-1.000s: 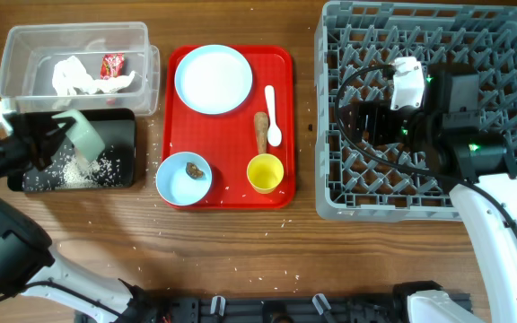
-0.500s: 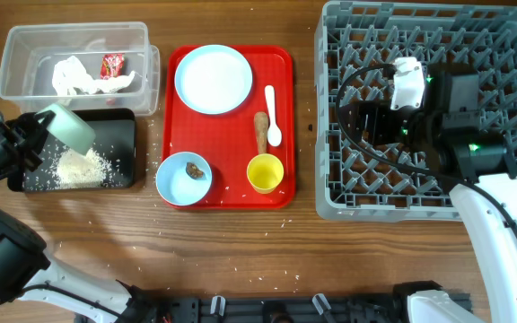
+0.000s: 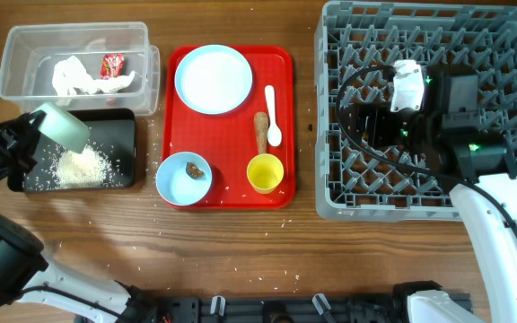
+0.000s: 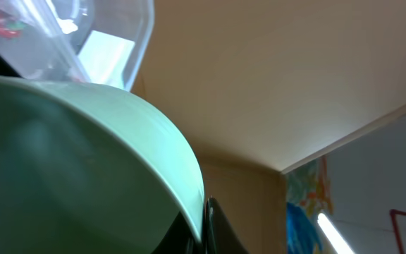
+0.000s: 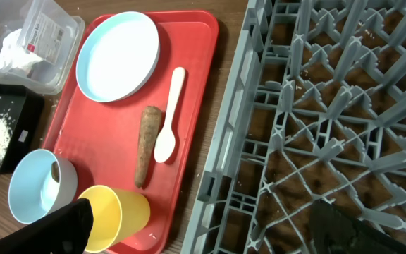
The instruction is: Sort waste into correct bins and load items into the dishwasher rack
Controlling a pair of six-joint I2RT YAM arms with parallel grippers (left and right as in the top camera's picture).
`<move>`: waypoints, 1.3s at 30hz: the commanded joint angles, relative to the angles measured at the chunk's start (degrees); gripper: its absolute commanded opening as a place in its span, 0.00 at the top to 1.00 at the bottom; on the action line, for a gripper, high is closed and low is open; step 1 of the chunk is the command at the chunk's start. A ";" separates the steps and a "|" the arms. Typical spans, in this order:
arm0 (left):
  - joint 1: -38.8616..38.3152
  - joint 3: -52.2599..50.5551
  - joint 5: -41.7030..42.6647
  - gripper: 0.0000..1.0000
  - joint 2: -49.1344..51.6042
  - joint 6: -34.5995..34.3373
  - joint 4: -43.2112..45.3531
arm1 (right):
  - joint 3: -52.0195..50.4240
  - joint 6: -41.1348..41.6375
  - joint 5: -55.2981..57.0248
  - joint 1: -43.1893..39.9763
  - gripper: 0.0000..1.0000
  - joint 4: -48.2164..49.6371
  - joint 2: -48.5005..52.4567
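Note:
My left gripper [image 3: 34, 135] is shut on a mint bowl [image 3: 64, 128], held tilted over the left end of the black tray [image 3: 124, 135]. In the left wrist view the bowl [image 4: 83, 162] fills the lower left of the frame, a finger on its rim. White rice crumbs [image 3: 81, 166] lie piled in the black tray. The clear tub [image 3: 16, 54] holds crumpled white paper [image 3: 74, 75] and a red wrapper [image 3: 113, 65]. My right gripper [image 3: 366, 121] is open and empty above the grey dishwasher rack [image 3: 330, 202]. The red serving tray [image 3: 232, 126] carries a pale blue plate [image 3: 213, 79], white spoon [image 3: 272, 115], brown stick [image 3: 261, 131], yellow cup [image 3: 265, 173] and a blue bowl [image 3: 184, 178] with a brown lump [image 3: 195, 169].
Loose rice grains are scattered on the wood around the black tray and the red tray's front. The rack fills the right side, with upright pegs. In the right wrist view the rack's edge [image 5: 217, 176] stands close to the red tray [image 5: 203, 42].
My left gripper has drawn back to the left with the mint bowl, tipping it more upright. The rice that was falling now lies in a pile in the black tray. The right arm is still.

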 commanded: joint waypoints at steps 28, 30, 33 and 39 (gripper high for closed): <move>-4.55 -0.20 -1.95 0.96 -0.90 20.83 -18.69 | 1.16 -0.90 0.35 0.13 0.00 1.44 0.37; -5.38 -0.04 -1.92 0.96 -1.68 20.96 -18.67 | 1.16 -0.90 0.35 0.13 0.00 1.51 0.37; -9.70 2.43 -3.32 0.96 -4.33 20.96 -18.64 | 1.16 -0.85 0.33 0.13 0.01 1.64 0.37; -26.62 12.76 -12.98 0.96 -7.21 12.74 -14.43 | 1.16 -0.85 0.33 0.13 0.00 1.62 0.37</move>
